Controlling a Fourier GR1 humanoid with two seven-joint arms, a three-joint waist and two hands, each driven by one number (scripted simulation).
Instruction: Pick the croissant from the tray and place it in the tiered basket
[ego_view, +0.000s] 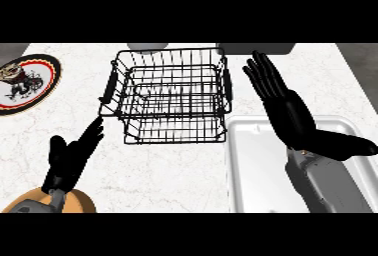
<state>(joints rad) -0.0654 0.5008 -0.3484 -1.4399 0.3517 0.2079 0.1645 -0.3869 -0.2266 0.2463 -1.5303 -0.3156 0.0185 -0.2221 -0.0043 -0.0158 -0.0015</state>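
- Head view: my right hand (289, 112) is open, fingers straight and spread, pointing away from me. It hangs over the far left corner of the grey tray (247, 165), just right of the tiered basket (170, 95).
- My right forearm lies across the tray and covers much of its floor. I cannot see the croissant anywhere; whether it sits under my arm, I cannot tell.
- The black wire tiered basket stands on the white marble worktop (162, 170), its right side just beside the tray's left rim.
- My left hand (68, 159) is open too, fingers straight, over the worktop at lower left, above a round wooden board (81, 204).
- A decorated plate (28, 82) lies at the far left.
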